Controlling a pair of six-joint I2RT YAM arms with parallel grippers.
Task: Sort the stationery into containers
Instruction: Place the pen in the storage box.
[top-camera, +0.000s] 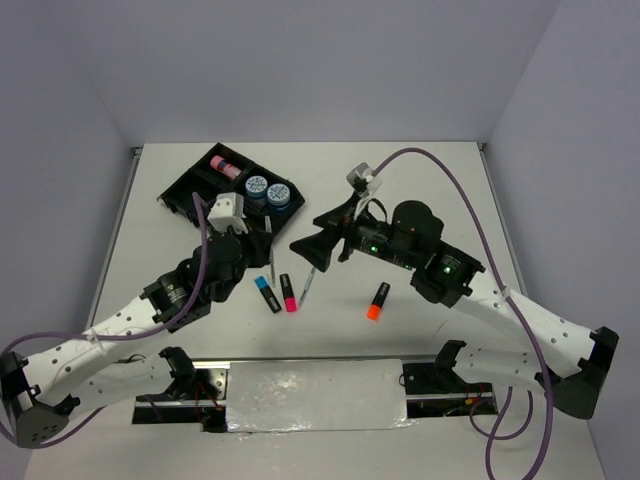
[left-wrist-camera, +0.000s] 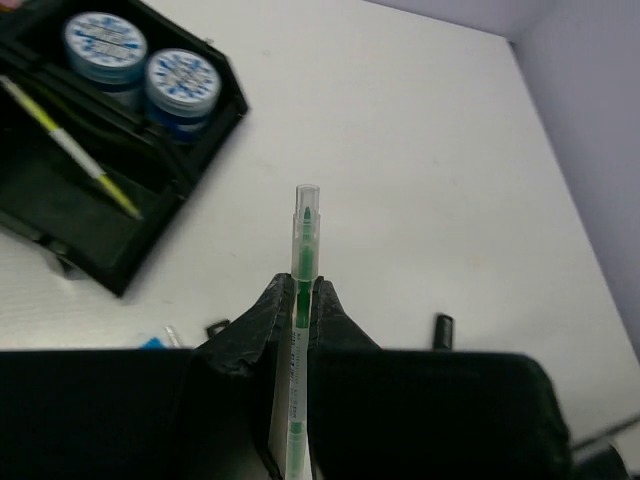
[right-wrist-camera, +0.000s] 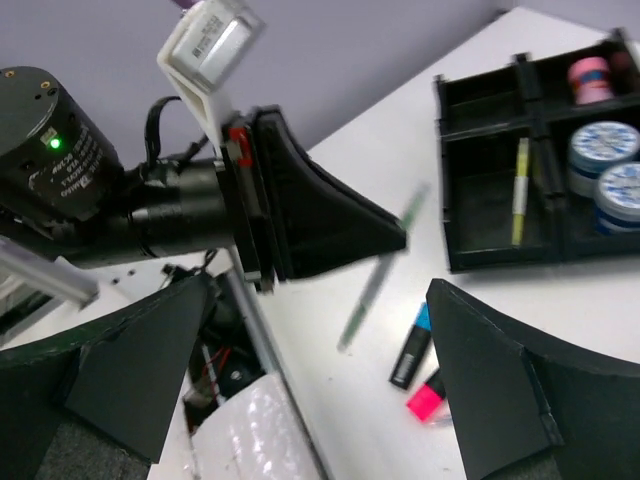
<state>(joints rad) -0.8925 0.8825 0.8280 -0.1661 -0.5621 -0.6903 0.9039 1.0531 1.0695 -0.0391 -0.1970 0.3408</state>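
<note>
L gripper (left-wrist-camera: 302, 300) pinches green pen (left-wrist-camera: 306, 225) btwn its fingertips, capped end protruding.

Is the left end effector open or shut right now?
Shut: the left end effector clamps the green pen, touching both its sides.

White/blk arms (top-camera: 95, 345), purple cables (top-camera: 430, 152)

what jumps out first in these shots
The left pincer is shut on a green pen that sticks out past its tips. In the overhead view, the black divided tray at the far left already holds two blue tubs, and an orange highlighter lies alone right of centre.
</note>
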